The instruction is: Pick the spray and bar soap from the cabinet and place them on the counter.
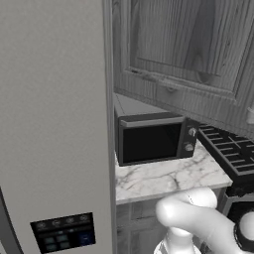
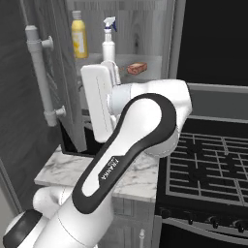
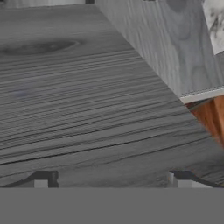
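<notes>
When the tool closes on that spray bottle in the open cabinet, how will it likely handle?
The spray bottle stands tall and narrow on the cabinet shelf, so a sideways nudge would probably tip it. Its smooth white body may slip. The bar soap lies close beside it and could get bumped.

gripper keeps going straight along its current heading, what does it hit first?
Most likely the cabinet: its grey wood-grain surface spreads right ahead of the open gripper, apparently close. The bar soap is not in the hand view. Depth is hard to judge.
</notes>
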